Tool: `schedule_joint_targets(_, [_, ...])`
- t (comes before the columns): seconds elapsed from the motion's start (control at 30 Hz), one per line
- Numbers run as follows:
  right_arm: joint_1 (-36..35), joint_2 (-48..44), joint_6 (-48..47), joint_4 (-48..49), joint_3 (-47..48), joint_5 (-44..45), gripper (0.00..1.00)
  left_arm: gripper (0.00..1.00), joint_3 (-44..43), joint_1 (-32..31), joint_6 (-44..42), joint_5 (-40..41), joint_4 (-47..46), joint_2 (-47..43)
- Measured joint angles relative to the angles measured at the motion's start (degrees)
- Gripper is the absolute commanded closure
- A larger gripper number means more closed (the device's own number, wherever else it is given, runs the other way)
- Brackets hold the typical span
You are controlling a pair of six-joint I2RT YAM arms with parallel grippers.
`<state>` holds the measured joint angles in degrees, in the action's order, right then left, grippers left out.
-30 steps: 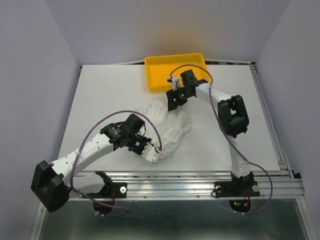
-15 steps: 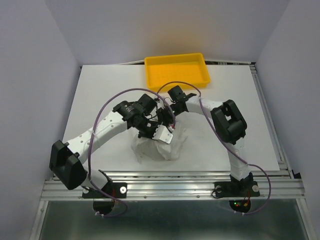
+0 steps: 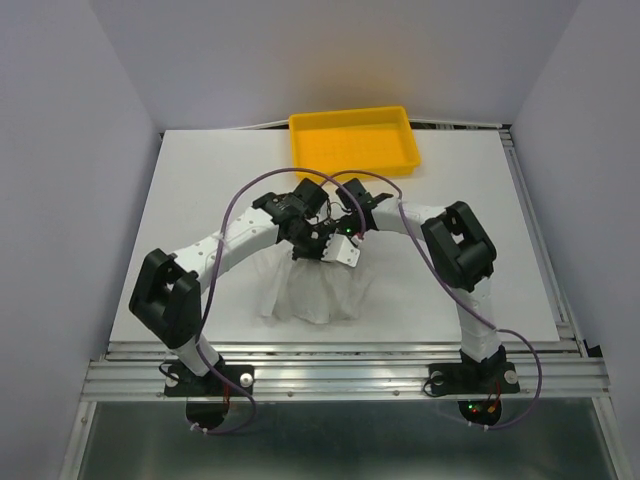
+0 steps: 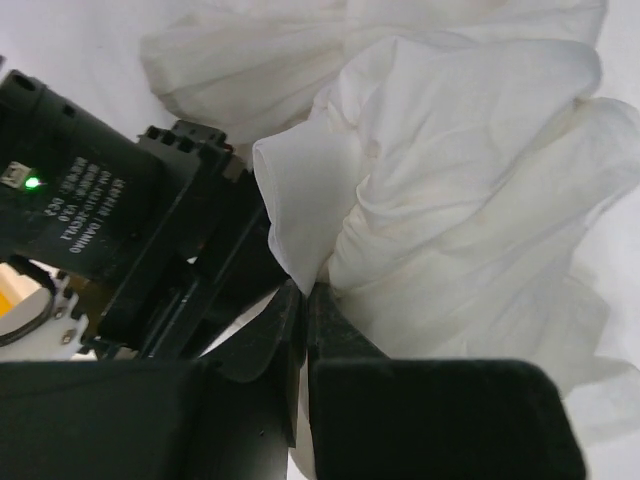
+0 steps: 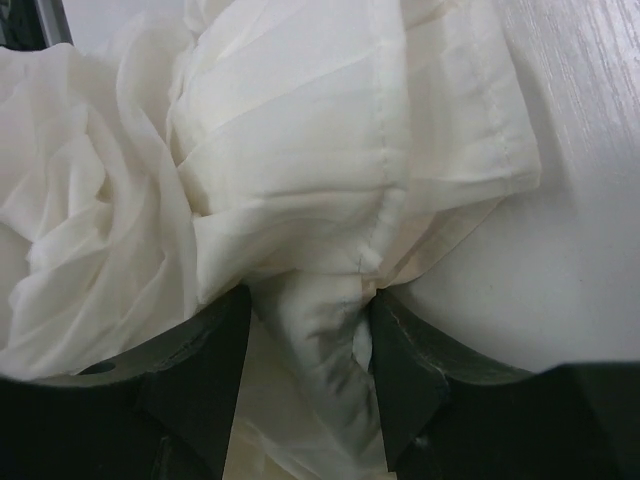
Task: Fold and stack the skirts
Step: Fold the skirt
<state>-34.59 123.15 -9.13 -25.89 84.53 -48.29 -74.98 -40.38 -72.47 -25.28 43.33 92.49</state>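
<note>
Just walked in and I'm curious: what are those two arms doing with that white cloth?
Two robot arms are folding a white skirt in the middle of the table. The left gripper is pinched shut on a fold of it; the right gripper has cloth between its open fingers. The yellow tray behind holds nothing.
</note>
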Motion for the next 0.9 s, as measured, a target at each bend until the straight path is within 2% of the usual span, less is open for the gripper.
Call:
schedule_joint_targets(0.07, [0.0,-0.02,-0.02,0.0,0.0,-0.42,0.46,0.93,1.27,0.0,0.44,0.66,-3.21,-0.04])
schedule_joint_targets(0.27, [-0.07,0.46,0.44,-1.16,1.33,-0.17,0.62,0.92,5.38,0.0,0.76,1.53,-7.74,-0.46])
schedule_joint_targets(0.4, [-0.17,2.4,0.35,-4.74,5.22,0.48,0.69,0.92,10.14,0.0,1.01,2.4,-10.8,-3.52])
schedule_joint_targets(0.5, [-0.31,4.22,0.31,-5.95,7.78,0.09,0.73,0.92,13.27,0.0,2.14,3.91,-14.16,-6.91])
schedule_joint_targets(0.77, [-0.37,5.18,0.0,-7.39,7.32,-2.08,0.82,0.96,16.98,-0.02,3.96,7.34,-24.87,-11.72])
schedule_joint_targets(0.9, [-0.37,5.86,0.02,-7.63,7.32,-3.8,0.82,0.96,20.72,-0.07,3.72,8.63,-29.31,-12.09])
